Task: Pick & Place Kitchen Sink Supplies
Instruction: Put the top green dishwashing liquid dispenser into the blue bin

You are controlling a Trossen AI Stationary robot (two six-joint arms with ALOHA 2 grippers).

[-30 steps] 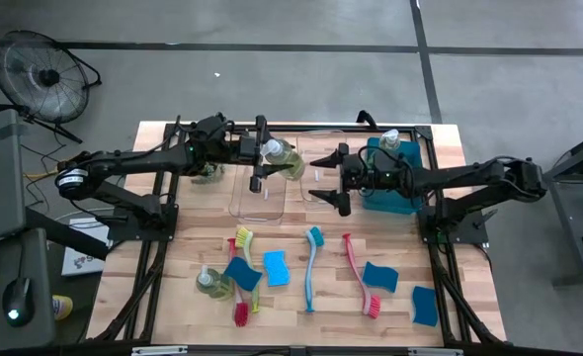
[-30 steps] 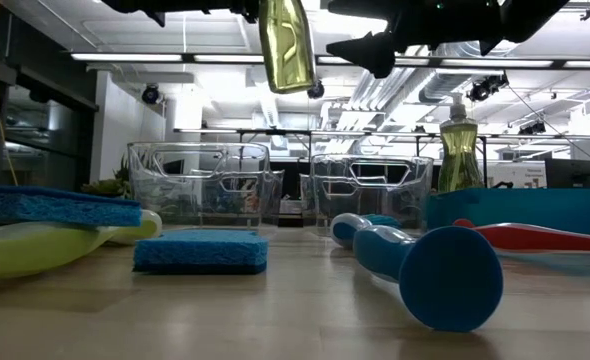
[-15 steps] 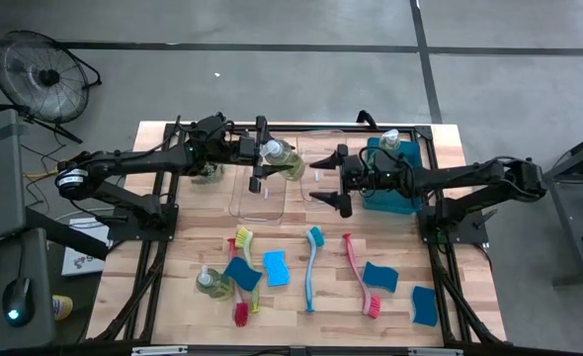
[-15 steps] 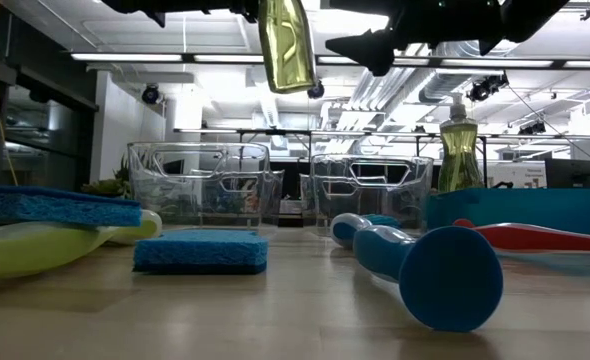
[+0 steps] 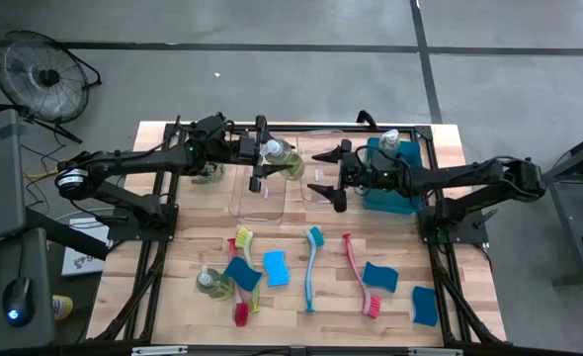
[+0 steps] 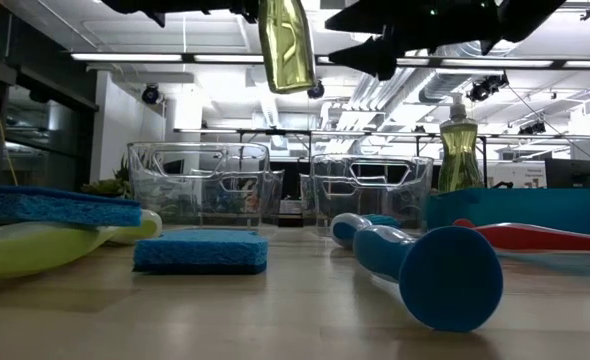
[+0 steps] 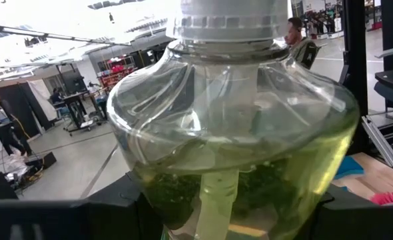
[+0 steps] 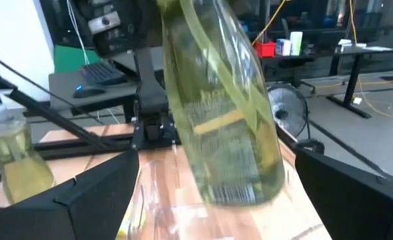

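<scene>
Up near the table's far edge, a soap bottle (image 5: 281, 158) of yellowish-green liquid hangs in the air above a clear bin (image 5: 260, 188), clamped in the left gripper (image 5: 260, 155), whose fingers press its sides. Facing it from the other side, the right gripper (image 5: 333, 176) hovers with its fingers spread wide and nothing between them, just beside a teal bin (image 5: 390, 193) holding a second bottle (image 5: 388, 141). Toward the near edge, sponges (image 5: 276, 267) and dish brushes (image 5: 311, 267) lie scattered on the wooden table (image 5: 301, 222).
</scene>
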